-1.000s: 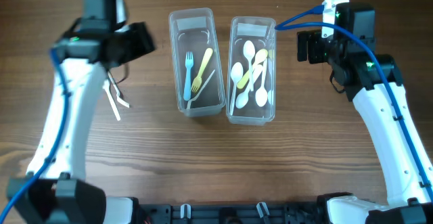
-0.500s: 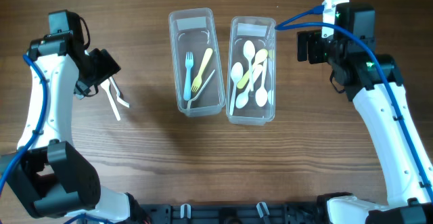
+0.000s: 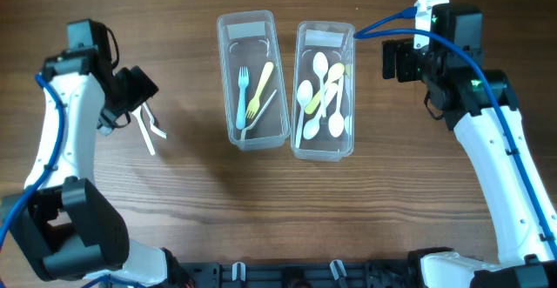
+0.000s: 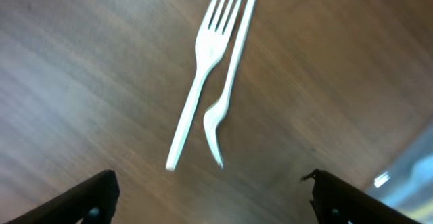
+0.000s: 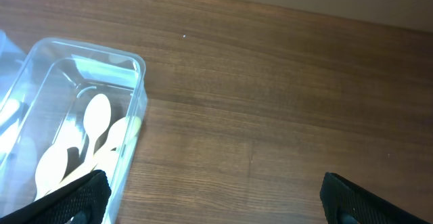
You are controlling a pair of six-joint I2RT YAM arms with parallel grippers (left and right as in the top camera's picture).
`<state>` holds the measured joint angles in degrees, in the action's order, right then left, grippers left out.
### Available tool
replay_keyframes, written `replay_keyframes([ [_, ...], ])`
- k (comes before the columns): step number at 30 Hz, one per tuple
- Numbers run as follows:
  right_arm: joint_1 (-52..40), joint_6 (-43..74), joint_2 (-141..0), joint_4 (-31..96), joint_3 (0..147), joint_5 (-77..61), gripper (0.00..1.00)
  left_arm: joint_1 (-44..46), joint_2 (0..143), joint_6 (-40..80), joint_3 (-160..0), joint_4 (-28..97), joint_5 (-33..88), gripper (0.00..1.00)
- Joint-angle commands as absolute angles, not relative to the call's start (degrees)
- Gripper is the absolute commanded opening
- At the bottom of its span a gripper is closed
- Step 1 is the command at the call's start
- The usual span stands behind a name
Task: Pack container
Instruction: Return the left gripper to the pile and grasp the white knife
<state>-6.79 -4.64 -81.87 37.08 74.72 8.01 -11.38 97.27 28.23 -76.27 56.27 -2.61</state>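
Two white utensils (image 4: 205, 56) lie side by side below the left gripper (image 4: 210, 183), fingers spread wide. The right gripper (image 5: 214, 183) gapes too, beside two clear containers (image 3: 221, 79); one holds three pieces (image 3: 242, 97), the other spoons (image 3: 318, 64).

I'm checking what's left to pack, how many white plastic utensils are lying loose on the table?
2: a white plastic fork and a thin white plastic utensil beside it, both left of the nearer clear plastic container.
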Motion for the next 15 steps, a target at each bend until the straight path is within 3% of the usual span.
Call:
replay_keyframes([
  [1,-6.68,-5.17,-82.17,36.93,75.16,9.02,1.0,-11.38,97.51,32.8,-68.84,50.63,-4.08,0.89],
  [6,-6.68,-5.17,-82.17,36.95,75.16,9.02,1.0,-11.29,97.51,33.23,-64.77,42.96,-2.44,0.71],
  [9,-6.68,-5.15,-82.17,36.95,75.16,9.02,1.0,-10.96,97.54,33.26,-64.75,41.21,-2.44,0.49],
  [15,-6.68,-5.17,-82.17,36.95,75.16,9.02,1.0,-8.38,98.98,33.28,-64.77,36.69,-2.48,0.43],
])
